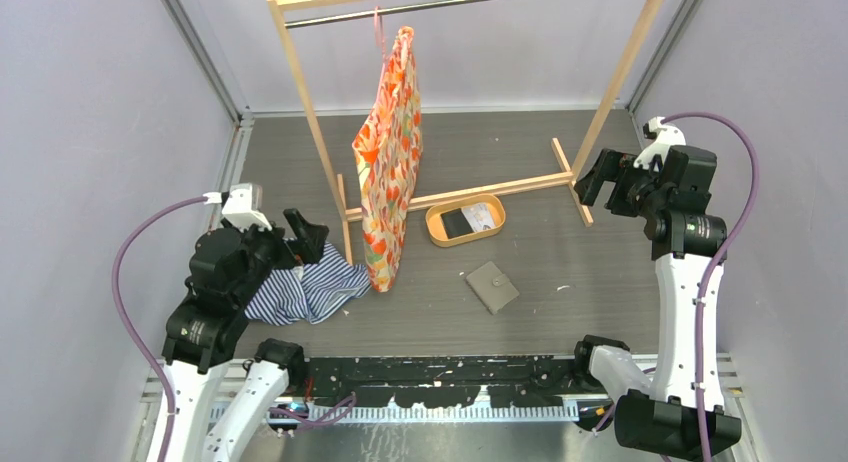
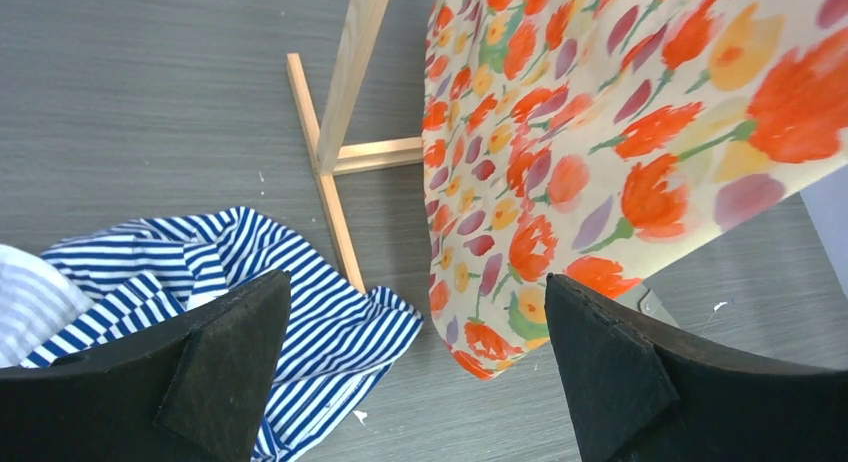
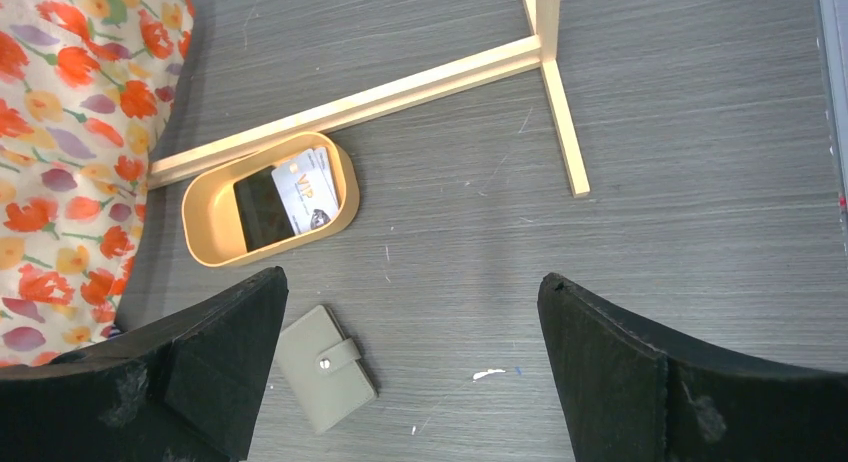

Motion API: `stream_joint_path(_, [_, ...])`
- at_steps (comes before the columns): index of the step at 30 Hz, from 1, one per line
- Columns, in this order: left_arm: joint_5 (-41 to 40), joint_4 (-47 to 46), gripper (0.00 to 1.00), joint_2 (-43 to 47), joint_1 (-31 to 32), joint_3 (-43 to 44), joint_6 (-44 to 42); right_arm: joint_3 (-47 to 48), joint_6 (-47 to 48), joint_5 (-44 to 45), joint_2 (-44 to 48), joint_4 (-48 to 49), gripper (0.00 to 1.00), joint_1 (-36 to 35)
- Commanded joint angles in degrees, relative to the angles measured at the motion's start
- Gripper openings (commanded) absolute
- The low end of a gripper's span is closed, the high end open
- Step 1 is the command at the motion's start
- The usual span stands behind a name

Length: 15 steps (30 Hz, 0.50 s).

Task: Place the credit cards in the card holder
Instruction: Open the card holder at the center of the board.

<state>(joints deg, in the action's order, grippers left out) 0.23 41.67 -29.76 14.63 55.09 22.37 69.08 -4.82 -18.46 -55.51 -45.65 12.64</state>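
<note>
In the oval tan wooden tray lie black and white plastic credit cards; the taupe folding card holder sits nearer, snapped shut. Left tool and right tool gape empty. I fear flat cards slipping my pinch.

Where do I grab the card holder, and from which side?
Likely from straight above with the right tool, spanning the two edges flanking the snap tab. The card holder lies flat and closed on the table, leaving only thin sides to pinch.
</note>
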Motion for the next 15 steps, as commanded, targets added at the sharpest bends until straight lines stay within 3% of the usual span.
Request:
stream_joint_path(1, [3.5, 0.7, 1.00, -0.4, -2.1, -1.3, 2.1, -0.2, -3.0, 2.7, 0.9, 3.2, 1.00, 0.5])
stream_joint_path(10, [16.1, -3.3, 1.00, 1.8, -3.6, -7.4, 7.4, -3.5, -2.0, -3.8, -0.2, 6.3, 1.00, 0.7])
stream_joint_path(15, [26.8, -7.6, 1.00, 0.7, -3.6, -12.2, 10.9, -6.4, 12.1, -22.9, -4.2, 4.9, 1.00, 0.3])
